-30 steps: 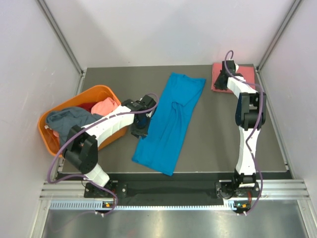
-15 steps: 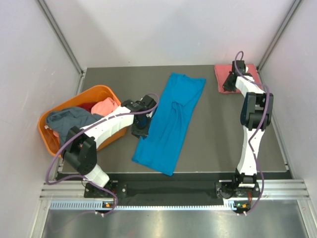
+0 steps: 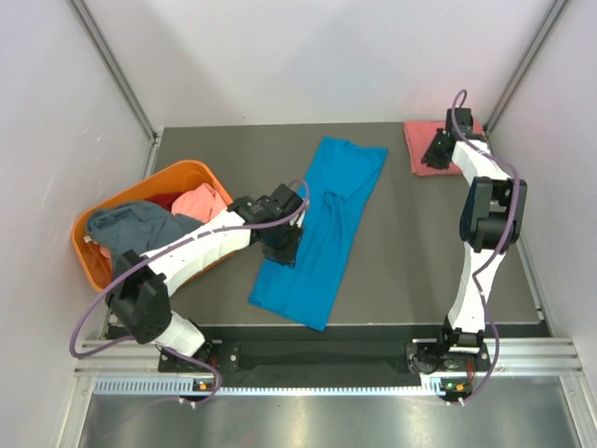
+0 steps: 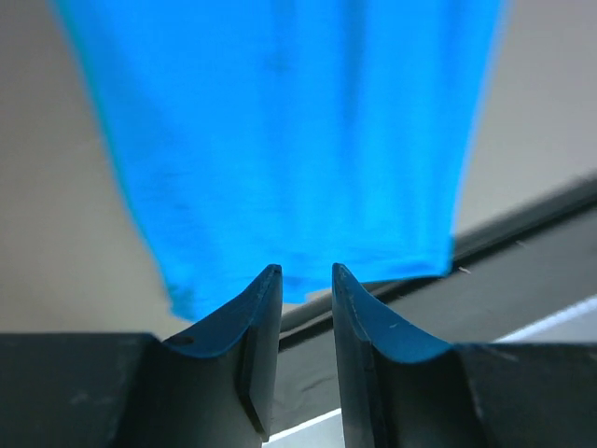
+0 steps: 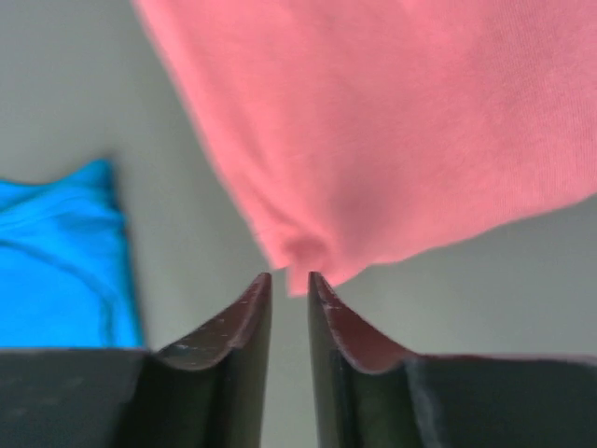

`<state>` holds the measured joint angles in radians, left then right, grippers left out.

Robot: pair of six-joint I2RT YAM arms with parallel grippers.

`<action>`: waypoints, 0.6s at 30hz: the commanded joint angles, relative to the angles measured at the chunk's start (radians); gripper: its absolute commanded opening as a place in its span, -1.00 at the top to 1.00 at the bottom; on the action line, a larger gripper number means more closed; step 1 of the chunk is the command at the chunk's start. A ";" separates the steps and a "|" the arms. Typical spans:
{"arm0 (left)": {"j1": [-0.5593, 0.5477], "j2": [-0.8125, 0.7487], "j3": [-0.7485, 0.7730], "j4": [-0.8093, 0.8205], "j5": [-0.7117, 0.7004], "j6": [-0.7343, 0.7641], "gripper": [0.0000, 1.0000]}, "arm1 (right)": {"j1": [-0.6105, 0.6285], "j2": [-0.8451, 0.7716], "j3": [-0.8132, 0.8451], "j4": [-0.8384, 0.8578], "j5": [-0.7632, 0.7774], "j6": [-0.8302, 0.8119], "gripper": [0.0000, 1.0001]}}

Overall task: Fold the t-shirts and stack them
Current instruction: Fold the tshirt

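A bright blue t-shirt [image 3: 326, 224] lies spread lengthwise on the middle of the table. My left gripper [image 3: 283, 250] hovers over its left edge. In the left wrist view [image 4: 300, 271] its jaws stand a narrow gap apart with nothing between them, and the blue shirt [image 4: 289, 131] is ahead. A folded salmon-pink t-shirt [image 3: 417, 140] lies at the back right corner. My right gripper [image 3: 435, 154] is at its near edge. In the right wrist view [image 5: 289, 277] its jaws are narrowly apart and empty, just short of a corner of the pink shirt [image 5: 401, 121].
An orange basket [image 3: 182, 170] stands at the left and holds a grey-blue shirt [image 3: 135, 224] and a salmon-pink shirt [image 3: 201, 201]. The blue shirt's sleeve [image 5: 56, 252] shows left of the right gripper. Metal posts and walls close in the table's back corners.
My left gripper has moved right and a little nearer, from beside the blue shirt to over its left edge. My right gripper has shifted right along the pink shirt.
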<state>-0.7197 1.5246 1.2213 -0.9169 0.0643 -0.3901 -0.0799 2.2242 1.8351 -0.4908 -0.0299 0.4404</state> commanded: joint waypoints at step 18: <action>-0.500 0.100 -0.095 0.262 -0.101 -0.208 0.33 | 0.131 -0.012 -0.163 0.411 -0.206 0.210 0.19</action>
<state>-1.1751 1.5898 1.0924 -0.6994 0.0338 -0.5533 0.0353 2.1616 1.6604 -0.2062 -0.1963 0.5896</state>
